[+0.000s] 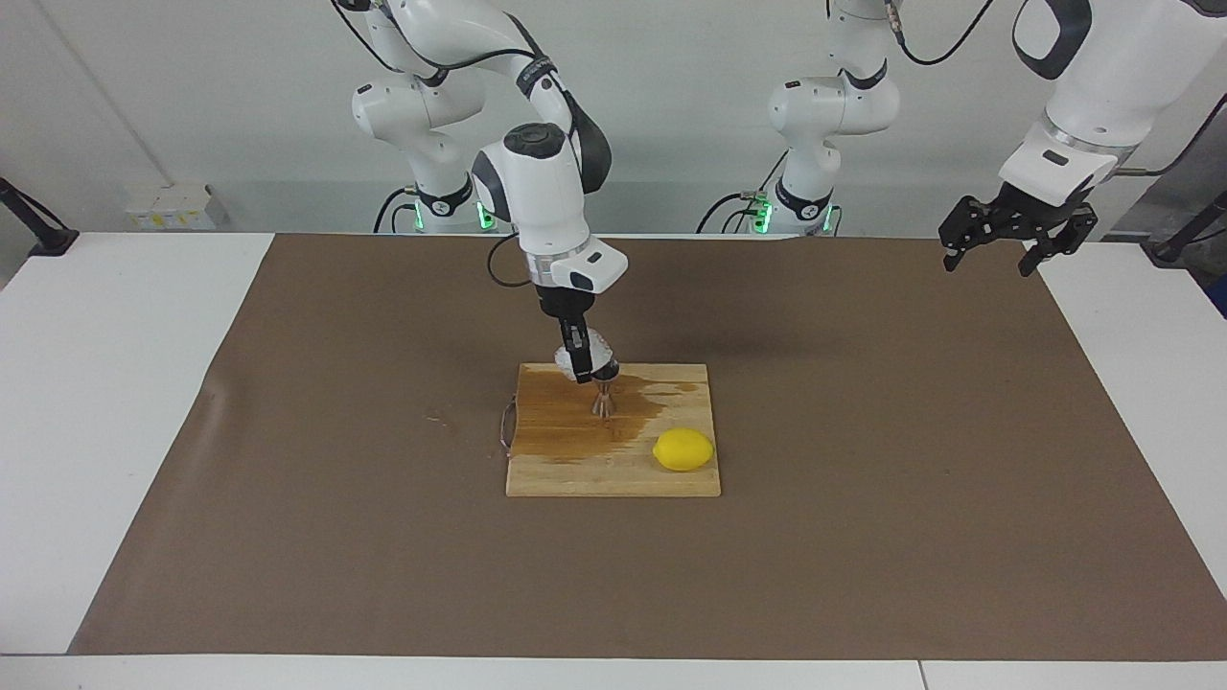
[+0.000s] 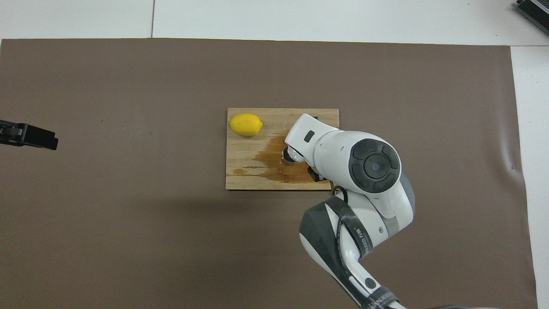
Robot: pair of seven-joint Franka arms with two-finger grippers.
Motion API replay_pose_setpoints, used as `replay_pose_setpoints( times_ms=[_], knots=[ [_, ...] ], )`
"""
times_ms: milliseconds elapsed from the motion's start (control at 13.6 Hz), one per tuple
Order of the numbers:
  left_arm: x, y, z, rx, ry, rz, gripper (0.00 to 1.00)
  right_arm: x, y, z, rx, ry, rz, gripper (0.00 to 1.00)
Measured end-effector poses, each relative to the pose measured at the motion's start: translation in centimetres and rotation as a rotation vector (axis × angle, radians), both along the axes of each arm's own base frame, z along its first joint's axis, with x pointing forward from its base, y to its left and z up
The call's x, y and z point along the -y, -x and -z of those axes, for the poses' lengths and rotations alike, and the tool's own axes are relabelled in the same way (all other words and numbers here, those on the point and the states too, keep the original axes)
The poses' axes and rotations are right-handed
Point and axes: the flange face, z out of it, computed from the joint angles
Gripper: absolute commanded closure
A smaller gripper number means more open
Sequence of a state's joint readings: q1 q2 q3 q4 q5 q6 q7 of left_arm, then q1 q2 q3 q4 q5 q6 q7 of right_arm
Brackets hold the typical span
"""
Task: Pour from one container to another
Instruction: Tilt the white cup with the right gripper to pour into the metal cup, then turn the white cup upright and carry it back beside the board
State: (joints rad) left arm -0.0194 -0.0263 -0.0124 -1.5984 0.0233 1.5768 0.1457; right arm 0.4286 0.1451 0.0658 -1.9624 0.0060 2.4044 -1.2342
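One translucent ribbed plastic cup is pinched, tilted, in the right gripper, directly over a shiny steel hourglass jigger. The jigger stands upright on a rectangular wooden board, within a dark wet stain spread over the grain. A smooth yellow lemon lies on the board at about four o'clock from the jigger in the facing view. The left gripper waits with fingers spread above the brown mat's edge.

The white counter is being covered by a brown mat. A wooden cutting board, wet with a brown spill, lies at the mat's middle.
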Motion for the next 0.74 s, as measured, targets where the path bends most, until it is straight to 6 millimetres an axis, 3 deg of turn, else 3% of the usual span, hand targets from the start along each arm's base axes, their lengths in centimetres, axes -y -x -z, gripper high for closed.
replay_pose_setpoints(
  times_ms=[368,589,736],
  knots=[
    [0.0,0.0,0.0,0.000,0.000,0.000,0.00,4.5,-2.2,-0.4,-0.064,-0.179,0.082,0.89],
    [0.0,0.0,0.0,0.000,0.000,0.000,0.00,10.2,-4.1,-0.1,-0.071,-0.283,0.113,0.89],
    [0.0,0.0,0.0,0.000,0.000,0.000,0.00,14.5,-4.6,1.6,-0.090,-0.325,0.148,0.89]
  ],
)
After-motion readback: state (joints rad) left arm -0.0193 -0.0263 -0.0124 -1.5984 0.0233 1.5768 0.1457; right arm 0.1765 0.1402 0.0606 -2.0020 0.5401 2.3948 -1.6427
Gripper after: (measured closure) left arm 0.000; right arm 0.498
